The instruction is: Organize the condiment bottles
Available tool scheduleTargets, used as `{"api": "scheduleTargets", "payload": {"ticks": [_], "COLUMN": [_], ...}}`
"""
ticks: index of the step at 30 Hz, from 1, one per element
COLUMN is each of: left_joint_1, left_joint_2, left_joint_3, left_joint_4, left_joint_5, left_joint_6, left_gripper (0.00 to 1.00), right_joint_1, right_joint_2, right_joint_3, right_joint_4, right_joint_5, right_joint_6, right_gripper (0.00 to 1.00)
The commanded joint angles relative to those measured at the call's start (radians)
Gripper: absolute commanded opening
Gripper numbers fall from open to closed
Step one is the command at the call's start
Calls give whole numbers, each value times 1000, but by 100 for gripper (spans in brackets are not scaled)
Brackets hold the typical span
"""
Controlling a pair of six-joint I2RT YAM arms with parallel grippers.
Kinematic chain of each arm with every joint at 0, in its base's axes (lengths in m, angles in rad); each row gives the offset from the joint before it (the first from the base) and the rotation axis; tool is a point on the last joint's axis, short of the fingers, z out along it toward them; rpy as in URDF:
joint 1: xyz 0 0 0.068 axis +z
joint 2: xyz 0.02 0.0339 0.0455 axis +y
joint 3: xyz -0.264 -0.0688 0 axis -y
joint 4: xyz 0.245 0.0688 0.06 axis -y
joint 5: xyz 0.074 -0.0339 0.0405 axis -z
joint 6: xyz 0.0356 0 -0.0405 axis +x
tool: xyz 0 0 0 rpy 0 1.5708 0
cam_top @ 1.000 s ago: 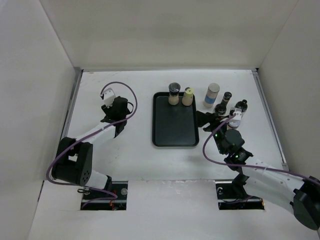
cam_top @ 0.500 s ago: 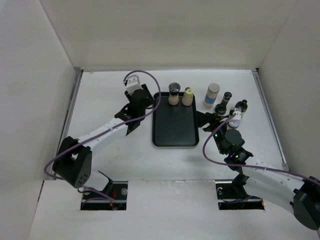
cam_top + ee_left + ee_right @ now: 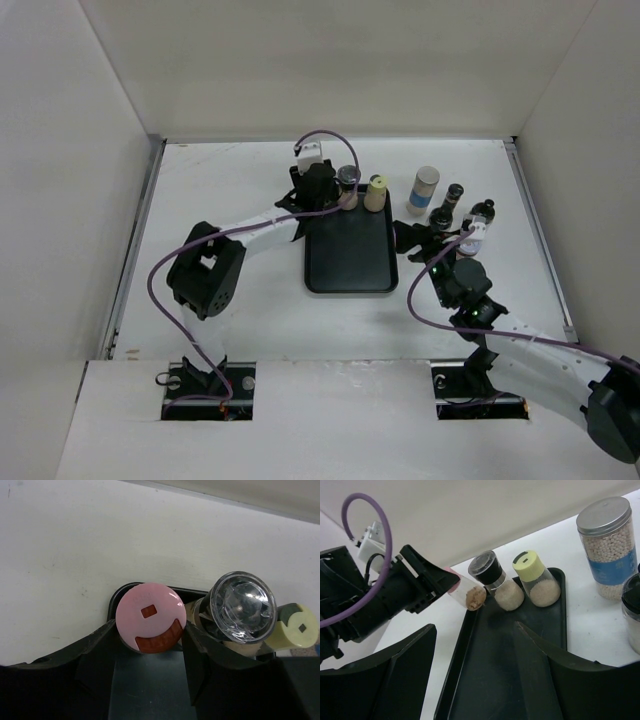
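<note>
Bottle duty on the white surface (image 3: 200, 170): the left pincer (image 3: 150, 640) is clamped on the pink-lidded bottle (image 3: 149, 617), holding it tilted over the far-left corner of the black tray (image 3: 345, 275), just beside the black-lidded bottle (image 3: 242, 607) and yellow-lidded bottle (image 3: 536, 577) standing there. The right pincer (image 3: 475, 630) hangs spread and empty near the tray's right edge; the blue-banded cylinder (image 3: 610, 545) stands outside it. The held bottle looks light, rigid and smooth-sided, likely to swivel; a hold on the body just under the lid seems safest.
</note>
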Motion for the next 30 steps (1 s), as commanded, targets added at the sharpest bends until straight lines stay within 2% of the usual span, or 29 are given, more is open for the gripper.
{"api": "scheduleTargets", "payload": {"ticks": [1,14,18,24,27,30], "left_joint_1": [-5,-5,-10,-25,-33,-37], "left_joint_2": [2,97,91,-3,-76,-156], "left_joint_3": [68,65,51,4,-32,-71], "left_joint_4": [41,47,50,72,82,102], "left_joint_5": [-21,-33,-38,-43,-35,-26], "left_joint_6": [31,31,26,23,20,13], "left_gripper": [34,39,54,80,88,92], "right_joint_1": [-8,-23,-26,-21,-20,-20], "right_joint_2": [-11,6,4,-6,-20,-29], "right_joint_3": [34,34,34,35,38,40], "right_joint_4": [27,27,27,25,12,10], "right_joint_5": [-17,-23,-23,-23,-23,-33], "right_joint_6": [-6,0,0,-8,-12,-5], "right_gripper": [69,70,73,79,81,81]}}
